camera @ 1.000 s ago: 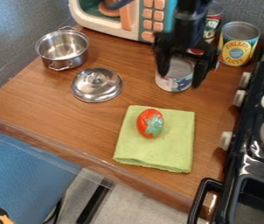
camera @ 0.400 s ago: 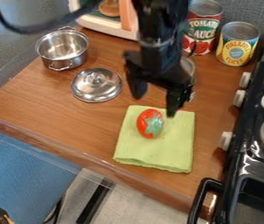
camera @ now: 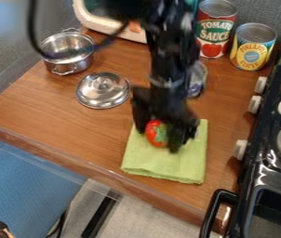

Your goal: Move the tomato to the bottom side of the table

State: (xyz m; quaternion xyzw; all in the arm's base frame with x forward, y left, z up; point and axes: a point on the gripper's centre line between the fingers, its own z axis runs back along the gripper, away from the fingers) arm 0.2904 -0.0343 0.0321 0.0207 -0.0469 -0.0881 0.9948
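Note printed lettering on labels of red can (camera: pixel 215 33) and yellow-and-blue can (camera: pixel 252 50), at rear of worktop (camera: pixel 50 109); locate tomato (camera: pixel 153 133) on green cloth (camera: pixel 168 163), between spread fingers (camera: pixel 177 135), partly covered by one; cannot tell contact; find third can (camera: pixel 197 79) partly behind arm (camera: pixel 168 56); find lid (camera: pixel 103 91) and pot (camera: pixel 62 66) toward view's left, stove (camera: pixel 262 169) at right.

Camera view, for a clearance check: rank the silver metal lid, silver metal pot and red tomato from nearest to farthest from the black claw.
1. Red tomato, right at the black claw, over the green cloth.
2. Silver metal lid, picture-left and higher.
3. Silver metal pot, farther up-left, beyond the lid.
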